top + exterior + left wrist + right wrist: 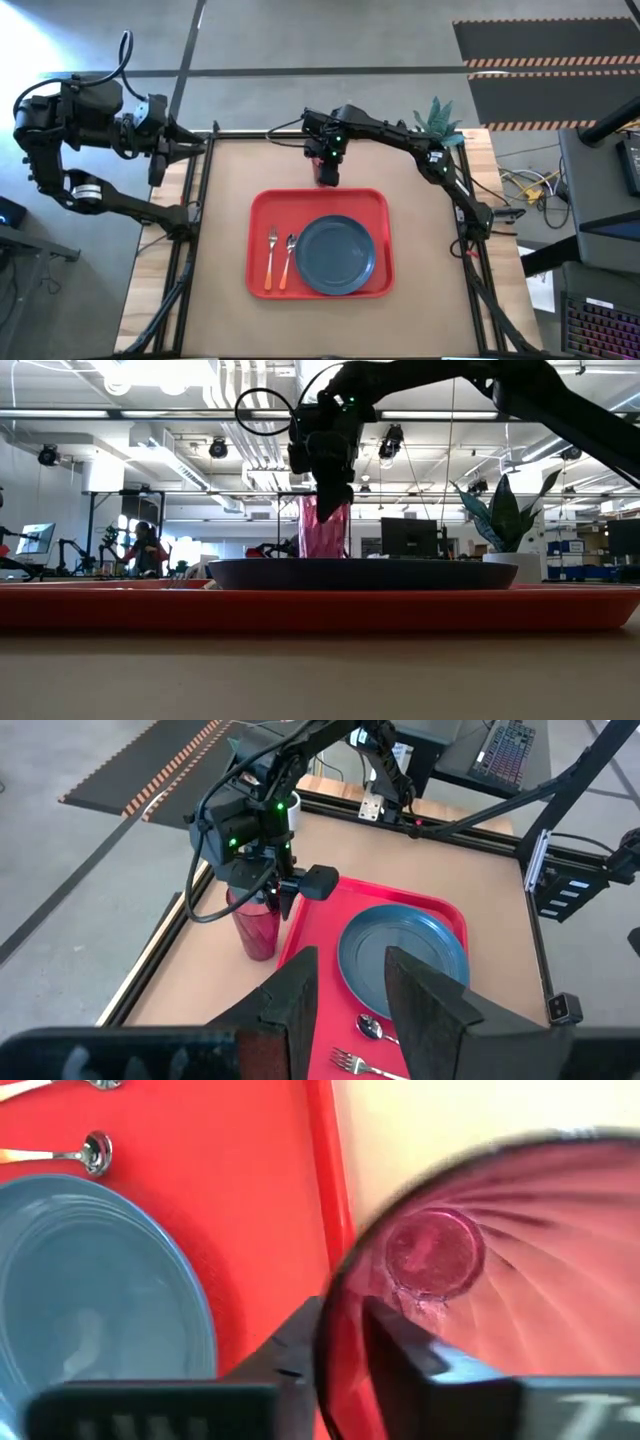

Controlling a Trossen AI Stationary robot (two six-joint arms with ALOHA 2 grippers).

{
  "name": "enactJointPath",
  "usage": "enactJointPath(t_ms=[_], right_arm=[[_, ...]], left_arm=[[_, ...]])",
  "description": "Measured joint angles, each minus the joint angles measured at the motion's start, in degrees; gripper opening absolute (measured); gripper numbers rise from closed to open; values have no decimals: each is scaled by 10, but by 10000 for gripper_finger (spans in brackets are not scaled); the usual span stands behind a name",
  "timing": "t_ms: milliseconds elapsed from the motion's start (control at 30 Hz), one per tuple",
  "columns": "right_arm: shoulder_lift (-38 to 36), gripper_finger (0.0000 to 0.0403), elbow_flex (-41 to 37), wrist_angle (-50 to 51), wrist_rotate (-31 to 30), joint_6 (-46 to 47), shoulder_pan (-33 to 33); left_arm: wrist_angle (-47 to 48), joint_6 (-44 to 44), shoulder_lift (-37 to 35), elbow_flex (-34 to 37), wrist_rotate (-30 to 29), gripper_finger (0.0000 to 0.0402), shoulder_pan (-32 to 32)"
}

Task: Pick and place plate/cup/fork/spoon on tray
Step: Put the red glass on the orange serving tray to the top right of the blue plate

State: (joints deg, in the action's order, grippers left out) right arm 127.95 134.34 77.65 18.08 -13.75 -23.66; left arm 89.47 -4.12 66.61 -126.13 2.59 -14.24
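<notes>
Looking down from the high view, the cup (328,172) is almost wholly covered by the right gripper (329,170); only a dark red sliver is seen, at the far edge of the tray (262,210). In the low view the cup's base is hidden behind the plate (362,573), so whether it rests on the table or is lifted clear cannot be told from there. In the left wrist view the cup (256,925) is seen upright, its long axis vertical, standing on the table just outside the tray's rim (292,935). In the right wrist view the open mouth of the cup (470,1270) faces the camera, and part of its rim is cut off by the picture's edge.

The right gripper's fingers (395,1355) are closed on the cup's wall, one finger inside and one outside, with only a narrow gap between them.

On the tray the plate (336,254) lies on the side nearer the right arm. Beside it lie the spoon (288,260) and, farther from the plate, the fork (270,258), both with their long axes running front to back, metal ends toward the far side and orange handles toward the near edge. In the left wrist view only the fork's tines (358,1063) are seen; its handle is cut off.

The left gripper (355,995) is held off the table's left side, its fingers parted and nothing between them.
</notes>
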Motion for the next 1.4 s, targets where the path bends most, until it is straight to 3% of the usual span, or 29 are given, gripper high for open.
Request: enactJointPath(t_ms=[67, 167, 667, 933, 1400], right_arm=[[-3, 25, 1, -5, -10, -10, 0], [-14, 11, 1, 0, -6, -13, 0], [-163, 8, 0, 85, -61, 71, 9], [-227, 8, -20, 123, -105, 139, 53], [-289, 8, -273, 91, -102, 206, 94]], left_arm=[[0, 0, 0, 0, 0, 100, 0], [0, 0, 0, 0, 0, 100, 0], [0, 0, 7, 0, 0, 100, 0], [0, 0, 6, 0, 0, 100, 0], [0, 0, 6, 0, 0, 100, 0]])
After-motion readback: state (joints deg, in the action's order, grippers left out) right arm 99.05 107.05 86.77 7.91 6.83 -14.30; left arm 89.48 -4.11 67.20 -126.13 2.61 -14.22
